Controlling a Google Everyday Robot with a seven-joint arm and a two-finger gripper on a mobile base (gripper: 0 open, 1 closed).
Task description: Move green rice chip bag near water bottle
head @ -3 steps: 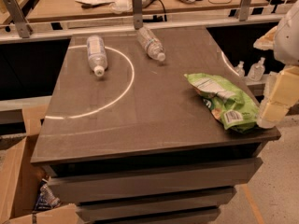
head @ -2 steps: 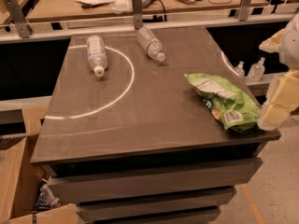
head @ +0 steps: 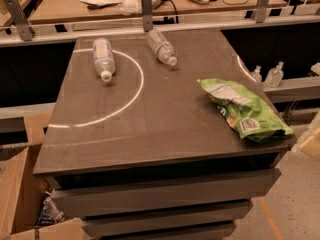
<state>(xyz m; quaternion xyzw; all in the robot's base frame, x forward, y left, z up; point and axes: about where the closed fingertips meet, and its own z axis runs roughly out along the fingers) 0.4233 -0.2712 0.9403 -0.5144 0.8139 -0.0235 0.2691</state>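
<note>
**Chip bag sits at the right rim**

The tool [head: 311, 145] just peeks in at the right frame edge, and it is open. The green rice chip bag [head: 245, 109] lies along the desk [head: 150, 134] edge, well apart from the water bottle [head: 161, 46] lying far back.

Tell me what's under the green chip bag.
Only the dark table shows around the chip bag, which lies near its right edge. Anything beneath the bag is covered. The claw sits at the picture's right edge, off the table.

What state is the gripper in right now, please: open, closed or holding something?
Gripper: open; only a sliver shows at the right edge, beside the chip bag.
</note>
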